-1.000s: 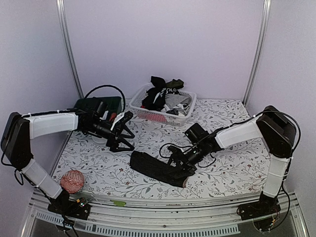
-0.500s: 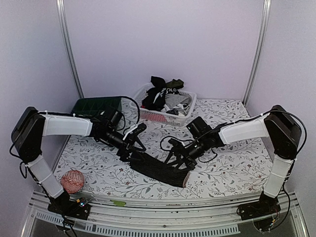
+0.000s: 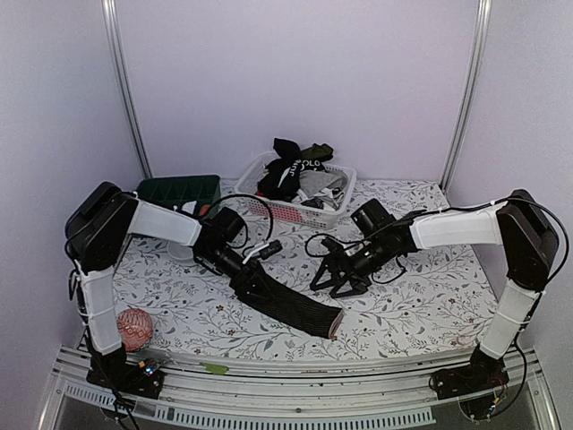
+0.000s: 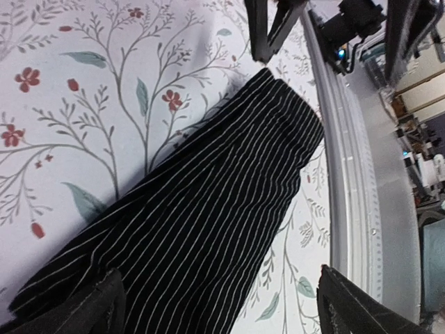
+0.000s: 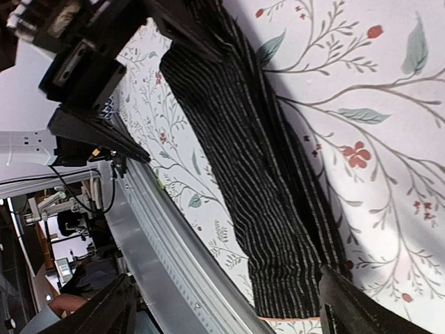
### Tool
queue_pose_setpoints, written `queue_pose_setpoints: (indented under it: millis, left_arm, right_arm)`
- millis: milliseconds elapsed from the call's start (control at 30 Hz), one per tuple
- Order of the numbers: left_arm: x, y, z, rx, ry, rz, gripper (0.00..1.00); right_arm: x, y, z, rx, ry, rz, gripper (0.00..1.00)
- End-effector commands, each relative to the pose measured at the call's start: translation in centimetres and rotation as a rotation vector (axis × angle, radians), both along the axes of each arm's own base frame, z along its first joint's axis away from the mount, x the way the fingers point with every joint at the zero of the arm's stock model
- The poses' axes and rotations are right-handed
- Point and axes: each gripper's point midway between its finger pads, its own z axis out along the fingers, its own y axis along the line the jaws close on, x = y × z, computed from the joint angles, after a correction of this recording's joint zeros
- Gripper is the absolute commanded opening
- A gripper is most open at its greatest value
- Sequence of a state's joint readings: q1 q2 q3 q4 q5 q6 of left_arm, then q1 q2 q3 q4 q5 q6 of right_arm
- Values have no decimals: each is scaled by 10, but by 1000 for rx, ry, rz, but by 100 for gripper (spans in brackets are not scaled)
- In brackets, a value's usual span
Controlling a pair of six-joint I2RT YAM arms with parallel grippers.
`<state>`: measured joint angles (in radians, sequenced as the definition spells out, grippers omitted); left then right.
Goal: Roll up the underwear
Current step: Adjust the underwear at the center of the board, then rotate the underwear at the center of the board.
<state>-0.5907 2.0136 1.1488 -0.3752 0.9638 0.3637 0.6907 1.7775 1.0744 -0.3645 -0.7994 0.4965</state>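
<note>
A black underwear with thin white stripes (image 3: 291, 305) lies folded in a long strip on the flowered table, running from centre left to front centre. It also shows in the left wrist view (image 4: 201, 229) and the right wrist view (image 5: 271, 181). My left gripper (image 3: 253, 267) is open and low over the strip's left end, and the cloth lies between its spread fingers (image 4: 83, 313). My right gripper (image 3: 336, 285) is open and empty, just beyond the strip's right end, apart from it. More underwear, black, white and grey, is piled in the basket (image 3: 327, 213).
The white lattice basket stands at the back centre. A dark green box (image 3: 179, 190) sits at the back left. A red ball (image 3: 132, 328) lies at the front left. The metal front rail (image 3: 295, 372) runs close to the strip's right end.
My left gripper moved right and down onto the strip's left end. My right gripper drew back from the strip's right end, up and away. The strip looks much the same.
</note>
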Motion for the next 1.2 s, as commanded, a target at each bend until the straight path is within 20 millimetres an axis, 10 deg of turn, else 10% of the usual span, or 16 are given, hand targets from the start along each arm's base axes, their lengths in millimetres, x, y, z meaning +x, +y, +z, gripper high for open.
queue_pose_setpoints:
  millis: [0, 233, 433, 633, 1167]
  left_arm:
    - [20, 17, 43, 54, -260, 20, 96]
    - [-6, 75, 40, 225, -487, -29, 94]
    - [-33, 103, 14, 346, -558, -51, 35]
    - [-46, 92, -9, 368, -508, -63, 12]
    - [48, 32, -29, 368, -518, 67, 0]
  right_arm:
    - [20, -17, 7, -102, -135, -21, 87]
    - [31, -31, -15, -246, -186, 12, 74]
    - [42, -36, -27, -330, -215, 42, 63]
    - [39, -49, -47, -411, -217, 80, 37]
    - [-32, -33, -95, -367, -103, 245, 13]
